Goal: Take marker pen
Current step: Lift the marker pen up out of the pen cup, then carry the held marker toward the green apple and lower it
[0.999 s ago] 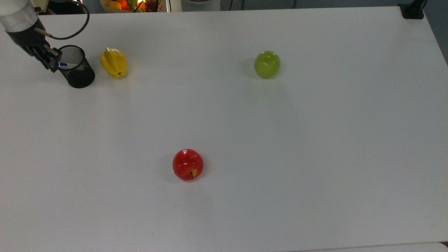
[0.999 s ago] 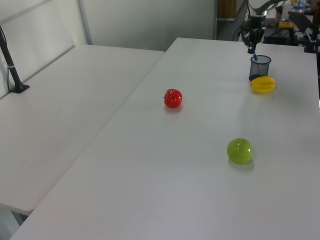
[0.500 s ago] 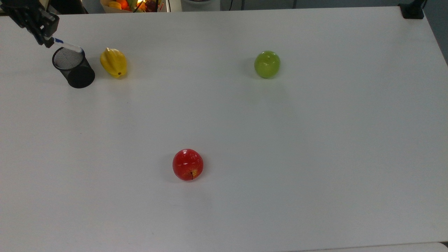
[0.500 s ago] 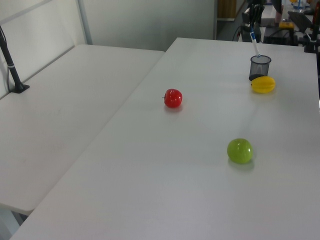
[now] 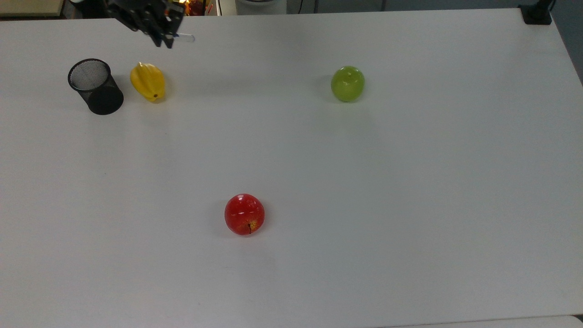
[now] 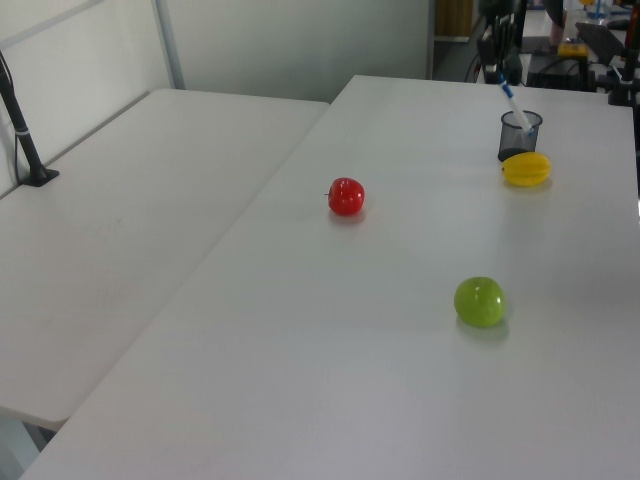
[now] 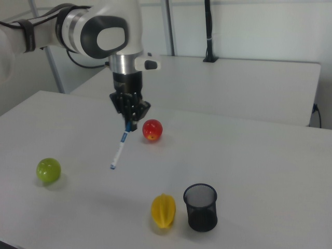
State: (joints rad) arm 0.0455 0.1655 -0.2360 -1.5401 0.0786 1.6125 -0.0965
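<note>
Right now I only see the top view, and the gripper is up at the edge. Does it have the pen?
Observer: Yes. In the right view the gripper is shut on the pen's blue top end.
Operator: Is the pen lying flat?
Observer: No, it hangs tilted, its lower tip toward the right view's left.
Operator: Is it touching anything down there?
Observer: No, it's in the air above the table, apart from the cup.

No legible text, label, brand, number or sign — you can read nothing on any object or surface here.
</note>
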